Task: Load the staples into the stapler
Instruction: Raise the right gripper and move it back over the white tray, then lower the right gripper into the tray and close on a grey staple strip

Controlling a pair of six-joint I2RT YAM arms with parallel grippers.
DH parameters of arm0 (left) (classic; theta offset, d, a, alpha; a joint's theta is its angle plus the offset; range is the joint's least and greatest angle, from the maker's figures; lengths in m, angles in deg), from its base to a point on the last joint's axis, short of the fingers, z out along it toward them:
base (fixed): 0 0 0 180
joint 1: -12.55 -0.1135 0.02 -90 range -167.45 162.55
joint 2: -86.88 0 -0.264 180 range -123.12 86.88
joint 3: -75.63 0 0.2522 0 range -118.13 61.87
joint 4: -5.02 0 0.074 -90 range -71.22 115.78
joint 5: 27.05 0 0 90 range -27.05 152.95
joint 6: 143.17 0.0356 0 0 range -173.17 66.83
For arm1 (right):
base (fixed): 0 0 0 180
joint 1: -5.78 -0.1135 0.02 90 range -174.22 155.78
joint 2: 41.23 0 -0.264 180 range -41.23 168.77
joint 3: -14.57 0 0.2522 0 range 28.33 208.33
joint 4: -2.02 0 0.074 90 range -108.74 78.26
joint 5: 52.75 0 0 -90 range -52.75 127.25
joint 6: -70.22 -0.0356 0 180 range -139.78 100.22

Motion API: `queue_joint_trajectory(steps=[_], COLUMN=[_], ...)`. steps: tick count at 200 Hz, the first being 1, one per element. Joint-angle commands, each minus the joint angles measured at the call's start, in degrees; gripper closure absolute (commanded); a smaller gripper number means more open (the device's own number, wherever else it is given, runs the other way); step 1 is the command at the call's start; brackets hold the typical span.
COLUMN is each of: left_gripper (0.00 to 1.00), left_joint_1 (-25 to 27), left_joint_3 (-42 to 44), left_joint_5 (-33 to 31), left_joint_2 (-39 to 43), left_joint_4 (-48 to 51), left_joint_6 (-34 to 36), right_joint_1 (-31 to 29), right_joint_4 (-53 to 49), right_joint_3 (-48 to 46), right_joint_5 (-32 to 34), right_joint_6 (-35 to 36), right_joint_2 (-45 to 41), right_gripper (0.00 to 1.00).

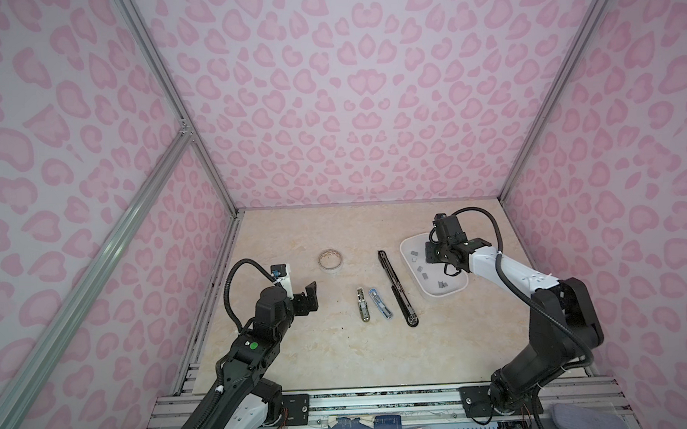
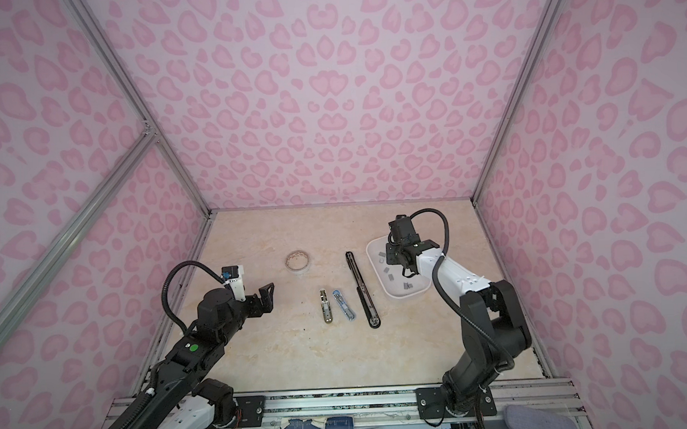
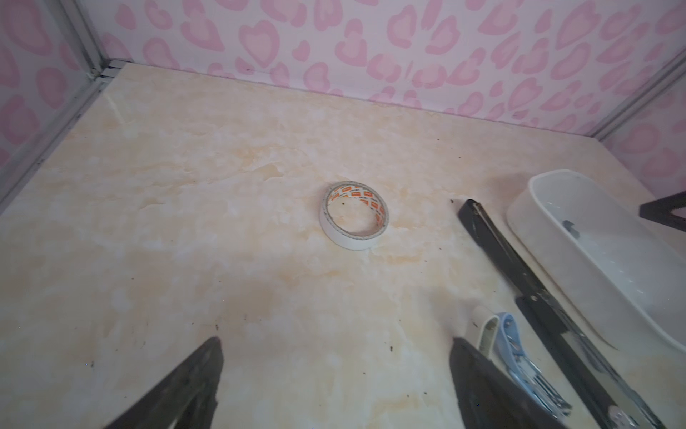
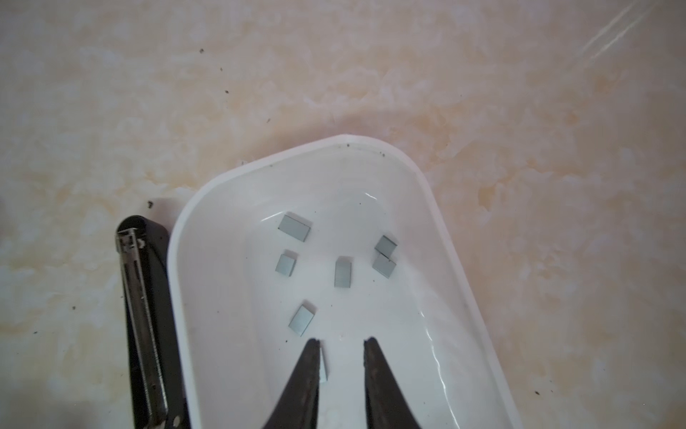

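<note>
Right jaws: parted narrowly, nothing pinched, tips well above the floor of the white tray [image 4: 445,230]. One staple strip [image 4: 324,367] shows at the inner edge of one finger and is partly hidden; whether it touches the finger I cannot tell. The rest of the staples [image 4: 342,273] lie loose on the tray floor, some ahead of the tips and some behind them. The nearest clear strip [image 4: 301,320] lies just ahead and to one side, its long axis slanting away from the jaws.

The long black stapler [image 4: 148,297] lies opened flat just beside the tray, rail up. Further off on the counter [image 1: 299,350] lie a blue stapler [image 1: 379,304] and a silver stapler [image 1: 362,304].

Left jaws: spread wide, empty, above the counter near the small staplers, well apart from the tray.

Assessment: the right arm is the nearer to the staples. A pick would call for a short advance, a lowering and a closing across a strip's narrow width.
</note>
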Motion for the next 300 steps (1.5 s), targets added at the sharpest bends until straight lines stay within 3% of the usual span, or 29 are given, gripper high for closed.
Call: queue_joint_trajectory(steps=[1,52,93,155,204,273,300], left_gripper=[0.04,0.03,0.02,0.02,0.02,0.01,0.01], left_joint_1=[-1.3,-2.6,-2.9,-3.1,-3.1,-3.2,-3.1], left_joint_3=[1.2,2.6,3.2,4.0,3.5,3.7,3.8], left_joint_5=[-7.1,-5.8,-4.8,-3.6,-2.9,-2.2,-2.3], left_joint_2=[-2.1,-3.0,-2.2,-0.9,-1.6,-1.0,-0.7], left_joint_4=[-4.4,-7.9,-8.2,-8.6,-8.1,-7.9,-8.0], left_joint_6=[1.6,4.2,7.1,7.3,6.9,6.7,6.8], right_joint_1=[1.8,3.1,3.4,3.3,2.7,2.2,2.0], right_joint_4=[-3.6,-4.8,-5.5,-5.5,-6.2,-6.0,-6.1], right_joint_3=[4.2,11.8,14.5,13.7,13.0,11.9,11.6], right_joint_5=[-4.3,-6.6,-8.7,-8.0,-6.4,-5.5,-4.1], right_joint_6=[3.1,3.6,3.2,2.9,2.8,2.9,2.9], right_joint_2=[5.5,16.9,21.4,21.7,21.2,20.7,20.0], right_gripper=[0.76,0.74,0.73,0.71,0.76,0.75,0.71])
